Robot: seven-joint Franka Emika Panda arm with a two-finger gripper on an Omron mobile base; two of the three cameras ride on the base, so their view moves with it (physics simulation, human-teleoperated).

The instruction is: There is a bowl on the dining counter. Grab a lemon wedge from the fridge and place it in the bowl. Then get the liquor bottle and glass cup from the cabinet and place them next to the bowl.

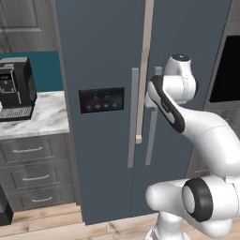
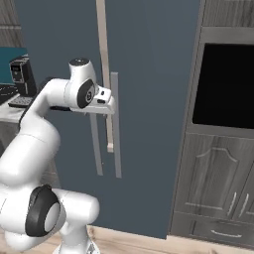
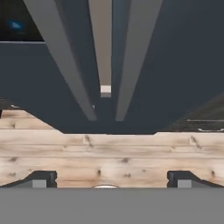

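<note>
Closed fridge [image 1: 103, 56] doors ahead, hand [image 3: 112, 180] spread wide and empty, coffee machine [image 1: 15, 89] on counter [image 1: 44, 115] left

Base views flanking fridge [image 1: 103, 70] front.

Dark blue fridge [image 1: 103, 56] — 2 doors, shut

Colours at the fridge

The fridge [image 1: 103, 56] is slate blue, with grey handles [image 1: 133, 117], a tan centre strip [image 1: 146, 56] and a black panel [image 1: 101, 100] lit by blue dots. The bench [image 1: 44, 115] is white marble with grey veins; the floor [image 3: 109, 157] is pale wood grain. The coffee machine [image 1: 16, 89] is black.
</note>
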